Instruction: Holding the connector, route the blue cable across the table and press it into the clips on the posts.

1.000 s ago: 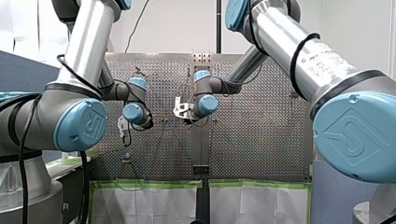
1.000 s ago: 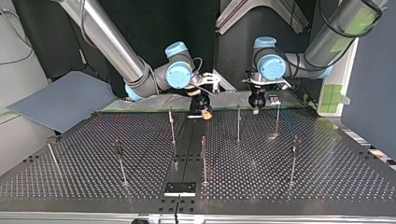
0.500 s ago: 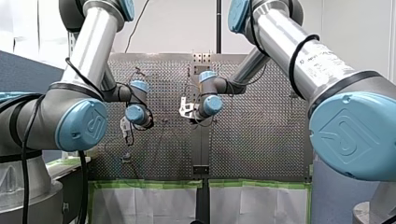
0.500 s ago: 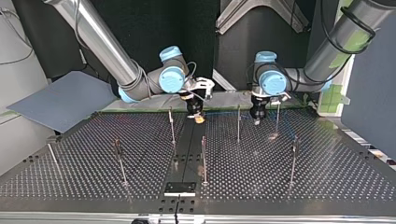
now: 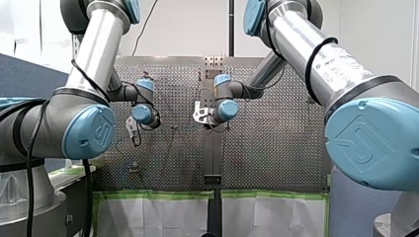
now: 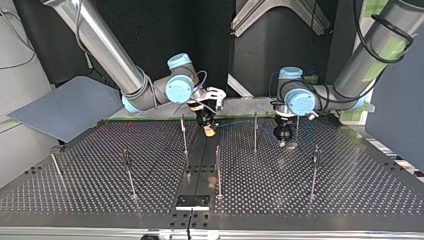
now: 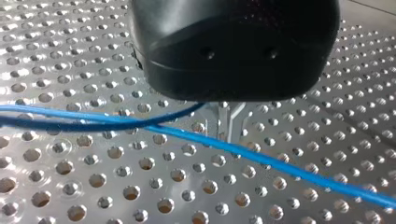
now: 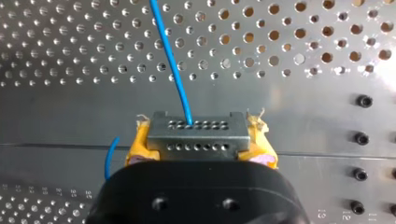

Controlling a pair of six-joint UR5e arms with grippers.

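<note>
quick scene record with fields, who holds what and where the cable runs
right gripper: shut on connector, yellow pads at both its sides
connector: grey, two rows of holes
blue cable: leaves connector ahead of right gripper; also passes under left gripper
left gripper: low over table, at the top view's right
posts: upright on table; cannot tell if any holds the cable

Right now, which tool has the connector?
My right tool: its yellow pads clamp the grey connector; my left tool shows only blue cable under it.
</note>
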